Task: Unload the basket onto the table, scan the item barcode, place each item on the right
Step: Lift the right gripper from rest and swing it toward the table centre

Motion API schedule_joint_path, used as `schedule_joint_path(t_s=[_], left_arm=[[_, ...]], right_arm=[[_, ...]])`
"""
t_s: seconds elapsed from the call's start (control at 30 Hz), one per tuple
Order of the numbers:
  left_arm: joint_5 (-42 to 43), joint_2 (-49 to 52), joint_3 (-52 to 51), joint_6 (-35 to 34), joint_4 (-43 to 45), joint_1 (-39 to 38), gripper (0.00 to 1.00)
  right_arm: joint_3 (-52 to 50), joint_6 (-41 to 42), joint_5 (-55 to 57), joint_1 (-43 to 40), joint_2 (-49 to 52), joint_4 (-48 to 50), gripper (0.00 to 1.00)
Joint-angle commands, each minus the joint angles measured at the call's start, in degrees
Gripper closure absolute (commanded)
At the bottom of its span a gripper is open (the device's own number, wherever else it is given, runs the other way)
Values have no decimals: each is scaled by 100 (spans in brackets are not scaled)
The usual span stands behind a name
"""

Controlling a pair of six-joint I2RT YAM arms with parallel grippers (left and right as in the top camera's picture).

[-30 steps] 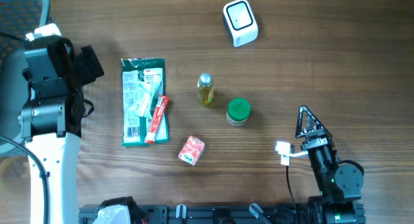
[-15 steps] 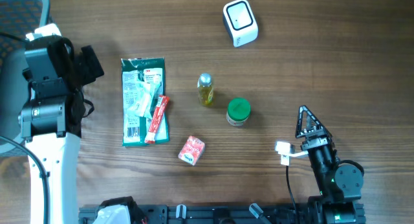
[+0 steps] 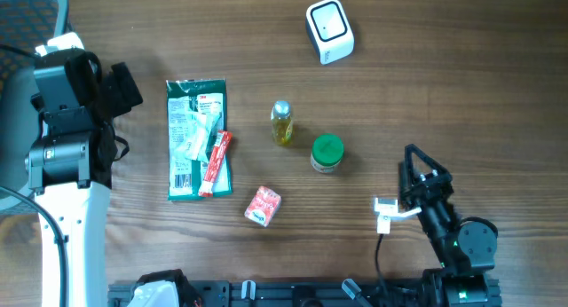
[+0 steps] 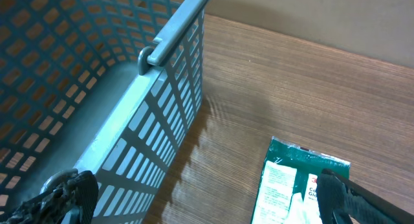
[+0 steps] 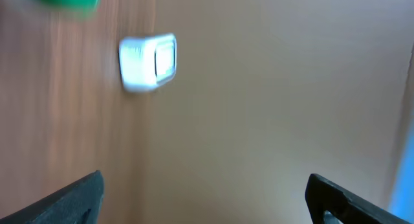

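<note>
Spreading brown and wood-grained, the tabletop (image 3: 479,85) carries a white box-shaped barcode scanner (image 3: 329,30) near its far edge. Mid-table lie a flat green packet (image 3: 191,134) with a red stick pack (image 3: 214,163) on it, a small yellow bottle (image 3: 282,122), a green-lidded jar (image 3: 327,153) and a small red carton (image 3: 263,206). A blue mesh basket (image 4: 77,75) borders the left edge. Open wood separates scanner and right gripper (image 3: 424,172), which stands near the front right corner; it and the left gripper (image 4: 204,198) both gape, released, grasping nothing

Soft, even light covers the brown wooden desk (image 3: 444,94) overhead, shadows faint and short. The left wrist view is crisp; the right wrist view is blurred throughout, its white boxy scanner (image 5: 147,62) smeared.
</note>
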Motion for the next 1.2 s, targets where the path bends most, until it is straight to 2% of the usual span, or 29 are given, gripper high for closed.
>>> schedule_joint_path(t_s=[0.0, 0.1, 0.17, 0.27, 0.47, 0.5, 0.6, 0.73, 0.77, 0.97, 1.17], left_arm=[[31, 7, 22, 9, 13, 33, 0], [31, 7, 22, 9, 13, 33, 0], [31, 7, 22, 11, 13, 33, 0], [31, 7, 22, 11, 13, 33, 0], [31, 7, 22, 11, 13, 33, 0], [31, 7, 22, 11, 13, 33, 0], [31, 7, 22, 11, 13, 33, 0], [31, 7, 22, 11, 13, 33, 0], [31, 7, 22, 11, 13, 33, 0], [31, 7, 22, 11, 13, 33, 0], [28, 7, 22, 11, 13, 33, 0]], right_arm=[[-4, 3062, -1506, 11, 46, 118, 0], [-4, 5053, -1784, 11, 46, 120, 0], [-4, 5799, -1781, 9, 46, 149, 0], [-4, 6317, -1788, 11, 46, 131, 1], [-4, 6439, -2210, 11, 46, 42, 0], [-4, 6728, -2323, 11, 46, 11, 0], [-4, 8299, -2153, 9, 46, -2, 0], [37, 10500, -623, 9, 46, -57, 0], [101, 10834, -411, 9, 46, -133, 0], [1091, 11040, 323, 9, 125, -839, 0], [3049, 11022, 861, 9, 1355, -2179, 0]])
